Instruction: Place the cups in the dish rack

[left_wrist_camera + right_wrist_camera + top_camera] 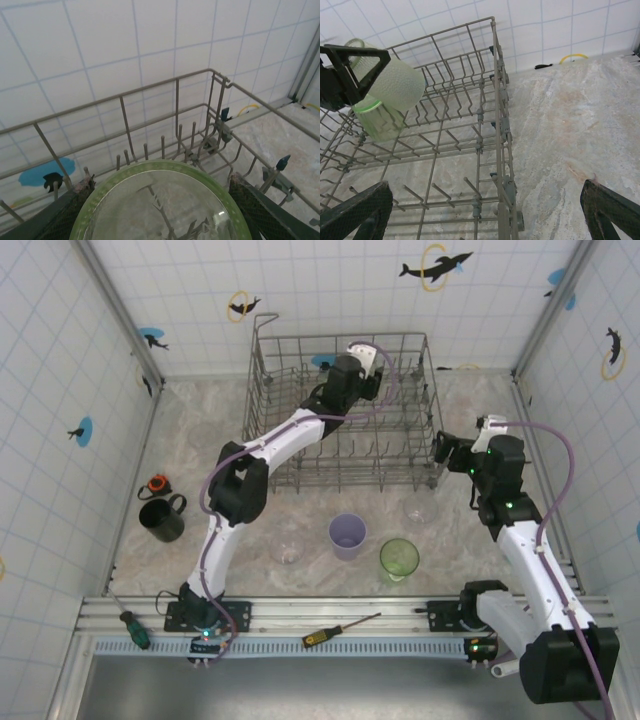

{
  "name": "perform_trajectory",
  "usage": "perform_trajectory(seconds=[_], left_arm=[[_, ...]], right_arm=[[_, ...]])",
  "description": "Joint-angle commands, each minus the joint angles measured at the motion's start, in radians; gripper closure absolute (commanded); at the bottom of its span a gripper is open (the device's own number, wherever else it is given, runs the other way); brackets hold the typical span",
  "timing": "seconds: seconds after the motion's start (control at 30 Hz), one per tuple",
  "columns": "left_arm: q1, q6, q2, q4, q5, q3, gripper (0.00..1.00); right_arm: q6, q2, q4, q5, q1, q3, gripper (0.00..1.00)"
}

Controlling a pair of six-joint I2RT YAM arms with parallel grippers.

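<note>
Robot lab cell, tiled partition walls (60, 390)

Wire dish rack (340, 476), green cup (395, 82) inside, lavender cup (347, 535) outside

1. I see the dish rack (400, 476) open on top, with tines (468, 182) crowding its floor.
2. Left arm (285, 438) and green cup (395, 82) span its left half.
3. Tabletop (560, 130) right of it offers free passage.
</note>
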Motion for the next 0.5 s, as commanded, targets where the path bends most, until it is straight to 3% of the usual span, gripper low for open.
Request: perform_trajectory(seconds=[0.0,0.47], left_arm=[[-0.005,0.027,0.022,0.004,-0.02,-0.003,1.0],[-0.003,0.009,0.097,-0.009,-0.005,0.018,1.0]], right_arm=[[0.003,-0.021,0.038,-0.001,-0.003,-0.024,0.0],[0.003,-0.017,0.037,-0.005,-0.004,-0.024,0.0]])
